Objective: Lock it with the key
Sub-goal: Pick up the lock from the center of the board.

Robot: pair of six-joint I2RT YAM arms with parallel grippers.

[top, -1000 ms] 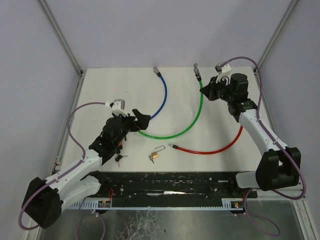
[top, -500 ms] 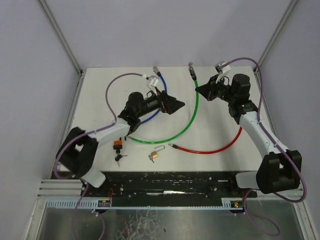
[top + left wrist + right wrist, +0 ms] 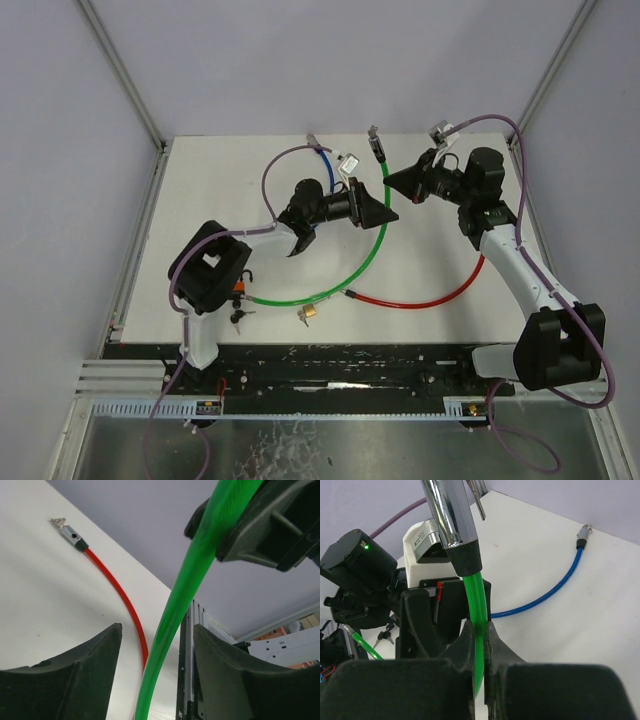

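Table (image 3: 200, 190): green cable (image 3: 200, 545) tight in right fingers (image 3: 410, 690), loose between left fingers (image 3: 75, 680)

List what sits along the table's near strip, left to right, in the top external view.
Small bunch of dark keys → small brass padlock → thin red cable → right arm's black base joint.

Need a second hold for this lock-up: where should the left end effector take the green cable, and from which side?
Grip the green cable on its sheath just behind the right end effector, not the metal tip. Come from the left, jaws straddling it: that stretch runs straight, off the table.
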